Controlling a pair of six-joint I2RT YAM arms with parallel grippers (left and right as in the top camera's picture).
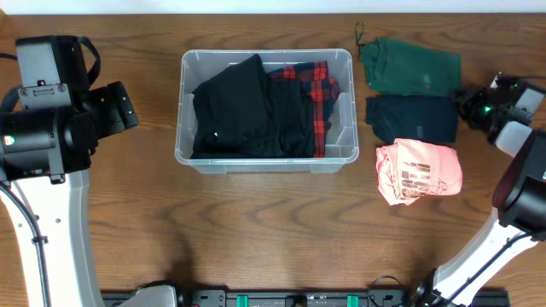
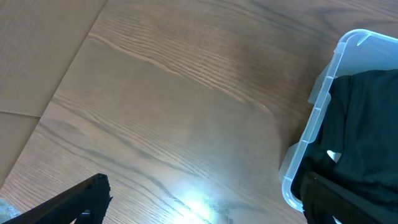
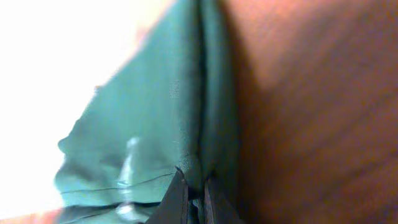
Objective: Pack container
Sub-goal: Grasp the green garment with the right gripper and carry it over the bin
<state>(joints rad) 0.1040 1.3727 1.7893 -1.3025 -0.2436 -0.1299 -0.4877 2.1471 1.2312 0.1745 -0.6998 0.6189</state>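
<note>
The clear plastic container (image 1: 345,152) stands at the table's middle back and holds a black garment (image 1: 247,107) and a red-and-black plaid garment (image 1: 320,89). Its corner also shows in the left wrist view (image 2: 323,93). To its right lie a folded green garment (image 1: 411,66), a navy garment (image 1: 414,118) and a pink garment (image 1: 418,170). My right gripper (image 1: 467,101) is at the green garment's right edge; in the right wrist view its fingers (image 3: 196,193) are pinched on the green cloth (image 3: 155,112). My left gripper (image 1: 128,107) is open and empty, left of the container (image 2: 211,199).
The wooden table's (image 1: 256,230) front half lies between the arms' bases. The left arm's body (image 1: 47,119) stands at the far left, the right arm's (image 1: 520,188) at the far right. A dark cord (image 1: 360,36) lies by the green garment's back corner.
</note>
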